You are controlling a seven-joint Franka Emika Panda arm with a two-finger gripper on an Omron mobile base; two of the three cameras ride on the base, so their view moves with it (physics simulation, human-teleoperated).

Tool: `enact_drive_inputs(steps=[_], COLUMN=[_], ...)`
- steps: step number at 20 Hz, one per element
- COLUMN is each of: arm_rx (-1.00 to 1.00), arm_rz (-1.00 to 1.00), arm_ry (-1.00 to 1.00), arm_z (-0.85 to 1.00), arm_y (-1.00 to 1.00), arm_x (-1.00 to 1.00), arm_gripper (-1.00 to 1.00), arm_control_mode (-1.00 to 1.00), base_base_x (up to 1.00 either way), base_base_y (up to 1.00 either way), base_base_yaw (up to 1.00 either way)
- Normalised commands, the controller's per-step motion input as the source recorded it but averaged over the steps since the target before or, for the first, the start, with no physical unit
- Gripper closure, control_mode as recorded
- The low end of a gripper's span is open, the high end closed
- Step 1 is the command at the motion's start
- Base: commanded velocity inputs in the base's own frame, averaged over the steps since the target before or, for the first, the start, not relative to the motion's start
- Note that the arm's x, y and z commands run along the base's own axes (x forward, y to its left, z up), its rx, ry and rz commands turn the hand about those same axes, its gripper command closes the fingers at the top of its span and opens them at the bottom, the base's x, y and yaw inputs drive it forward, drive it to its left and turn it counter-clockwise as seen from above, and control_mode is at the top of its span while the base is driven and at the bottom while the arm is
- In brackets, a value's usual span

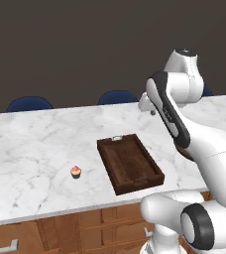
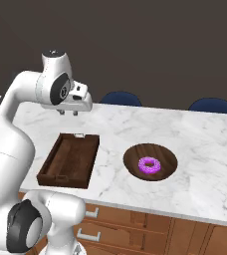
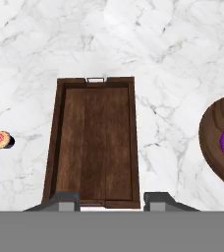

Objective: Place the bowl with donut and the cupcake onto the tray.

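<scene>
I saw the tray [image 3: 95,142] lying flat on the marble worktop [image 1: 30,139] with nothing inside it, its bare plank floor showing from rim to rim and a small metal handle at its far short end. The bowl [image 2: 150,161] sat on the worktop to the right of the tray, apart from it, and it held the donut [image 2: 149,165], purple-frosted, resting near the middle of the bowl. The cupcake [image 1: 76,172] stood alone on the worktop to the left of the tray, well clear of its rim. My gripper [image 2: 68,112] hung high above the tray, pointing down; in the hand view its two fingertips [image 3: 68,201] stood apart with nothing between them, so it was released and grasping nothing. Blue chair backs [image 1: 29,104] showed past the worktop's far edge.
</scene>
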Motion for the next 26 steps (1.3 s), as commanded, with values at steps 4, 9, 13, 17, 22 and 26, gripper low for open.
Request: enact_drive_inputs(steps=[4,9,13,17,22,26], arm_rx=[0.0,-0.03,-0.14,-0.11,-0.03,-0.02], arm_rz=[0.0,0.0,0.0,0.0,0.0,0.0], arm_ry=[0.0,0.0,0.0,0.0,0.05,0.07], arm_z=[-0.01,-0.24,-0.46,-0.41,-0.16,-0.23], arm_y=[-0.08,-0.38,-0.36,-0.46,-0.55,-0.51], arm_x=[0.03,0.0,0.0,0.03,0.16,0.18], arm_gripper=[-1.0,-1.0,-1.0,-1.0,-1.0,-1.0], arm_control_mode=[-1.0,-1.0,-1.0,-1.0,-1.0,-1.0], base_base_x=[0.0,0.0,0.0,0.0,0.0,0.0], base_base_y=[0.0,0.0,0.0,0.0,0.0,0.0], base_base_yaw=[0.0,0.0,0.0,0.0,0.0,0.0])
